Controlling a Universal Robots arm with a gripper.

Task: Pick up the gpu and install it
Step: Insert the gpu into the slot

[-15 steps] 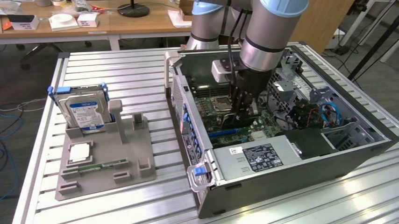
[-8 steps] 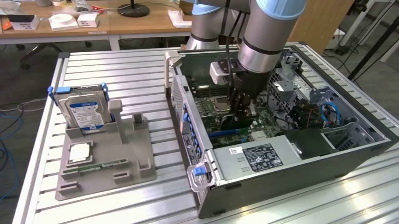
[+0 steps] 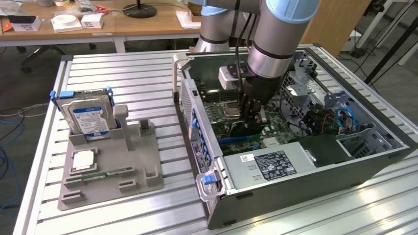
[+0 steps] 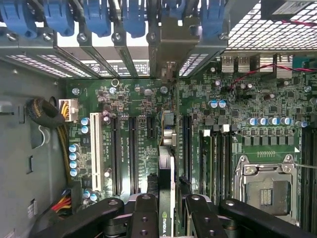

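- We see the gripper (image 4: pixel 167 210) lowered inside the open computer case (image 3: pixel 365 161), its jaws clamped on the top edge of the gpu (image 4: pixel 167 163), which hangs edge-on between them.
- The gpu stands upright just above the motherboard (image 4: pixel 237 99), in line with the long expansion slots (image 4: pixel 132 148), its metal bracket end towards the rear slot covers (image 4: pixel 124 54). Whether it already touches a slot we cannot tell.
- We judge the card light, stiff and thin, but fragile: the board and its contact edge would not take twisting or side load.
- The sound hold is the one shown, on the bare upper edge near the middle, well clear of the connector edge.
- On the surface (image 3: pixel 130 68) beside the case, the grey holder (image 3: pixel 140 161) carries the hard drive (image 3: pixel 88 117).
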